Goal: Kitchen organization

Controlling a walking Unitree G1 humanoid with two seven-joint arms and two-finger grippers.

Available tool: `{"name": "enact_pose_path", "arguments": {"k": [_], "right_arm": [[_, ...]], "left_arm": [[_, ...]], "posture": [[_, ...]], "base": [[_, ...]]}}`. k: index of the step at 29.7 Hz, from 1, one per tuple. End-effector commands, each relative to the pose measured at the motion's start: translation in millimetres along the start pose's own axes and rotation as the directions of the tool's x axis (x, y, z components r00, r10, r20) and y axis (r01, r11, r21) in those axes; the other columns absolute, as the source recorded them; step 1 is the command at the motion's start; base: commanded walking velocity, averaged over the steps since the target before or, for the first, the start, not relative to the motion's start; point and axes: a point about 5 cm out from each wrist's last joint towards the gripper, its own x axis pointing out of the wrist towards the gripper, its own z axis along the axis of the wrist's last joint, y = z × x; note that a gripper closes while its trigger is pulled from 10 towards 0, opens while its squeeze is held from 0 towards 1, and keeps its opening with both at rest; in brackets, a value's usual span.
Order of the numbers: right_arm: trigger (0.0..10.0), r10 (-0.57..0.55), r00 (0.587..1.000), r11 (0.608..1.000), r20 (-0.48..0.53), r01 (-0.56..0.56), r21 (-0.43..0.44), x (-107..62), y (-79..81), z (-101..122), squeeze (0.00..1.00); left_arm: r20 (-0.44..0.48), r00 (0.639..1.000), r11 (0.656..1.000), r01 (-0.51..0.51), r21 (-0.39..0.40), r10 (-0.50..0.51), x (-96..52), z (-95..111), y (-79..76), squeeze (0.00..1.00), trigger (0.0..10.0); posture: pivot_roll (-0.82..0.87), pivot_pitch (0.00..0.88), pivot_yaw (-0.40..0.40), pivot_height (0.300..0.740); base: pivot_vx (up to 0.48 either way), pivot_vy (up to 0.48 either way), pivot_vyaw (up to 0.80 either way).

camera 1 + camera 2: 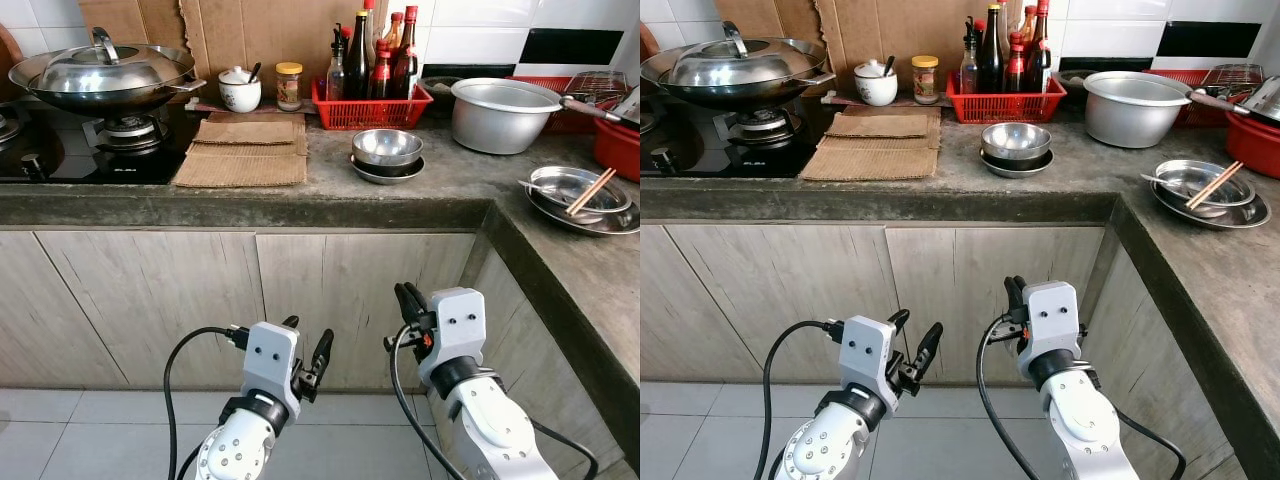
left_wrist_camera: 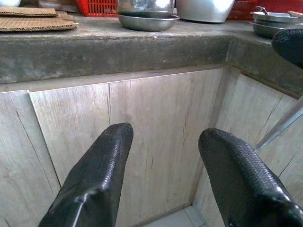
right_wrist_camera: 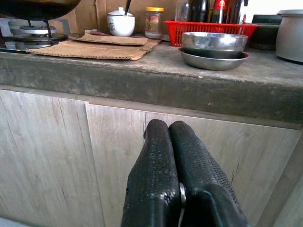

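Small white lettering marks the front edge of the black glass gas stove (image 1: 60, 160) at the upper left of the frame, too small to read. Labels on the dark sauce bottles (image 1: 380, 62) in the red plastic basket (image 1: 372, 108) are likewise illegible.

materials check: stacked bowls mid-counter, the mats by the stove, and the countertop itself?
Bowls: look like polished steel; bright, mirror-like reflections.
Mats: seemingly corrugated cardboard; flat brown sheets with ragged edges, matte.
Countertop: probably bare concrete or cement; grey, rough, mottled, with a thick edge.
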Motion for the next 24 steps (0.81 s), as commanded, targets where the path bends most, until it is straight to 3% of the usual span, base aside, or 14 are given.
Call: {"name": "enact_pose_path", "arguments": {"k": [1,20,22,24], "right_arm": [[10.0,-0.003,1.000,1.000,0.018,0.003,0.011,1.9,-0.6,3.0,0.00],[10.0,-0.003,1.000,1.000,0.017,0.003,0.028,2.3,1.7,3.2,0.00],[10.0,-0.038,0.999,0.994,0.005,0.037,0.104,2.4,-0.6,2.4,0.00],[10.0,-0.041,0.999,0.993,0.003,0.040,0.107,2.8,-1.7,2.6,0.00]], "left_arm": [[0.021,1.000,1.000,0.001,0.005,-0.002,0.8,4.8,-0.3,0.00,10.0],[0.015,1.000,1.000,-0.007,0.001,0.007,0.1,4.2,0.7,0.00,10.0],[0.016,1.000,1.000,-0.007,-0.001,0.007,0.1,4.5,0.7,0.00,10.0],[0.017,1.000,1.000,-0.007,-0.001,0.007,0.2,4.6,0.9,0.00,10.0]], "posture": [[0.00,0.000,-0.045,0.740],[0.00,0.000,-0.047,0.740],[0.00,0.000,-0.047,0.740],[-0.01,0.000,-0.044,0.740]], "base": [[0.000,0.000,0.00],[0.000,0.000,0.00],[0.000,0.000,0.00],[0.000,0.000,0.00]]}}
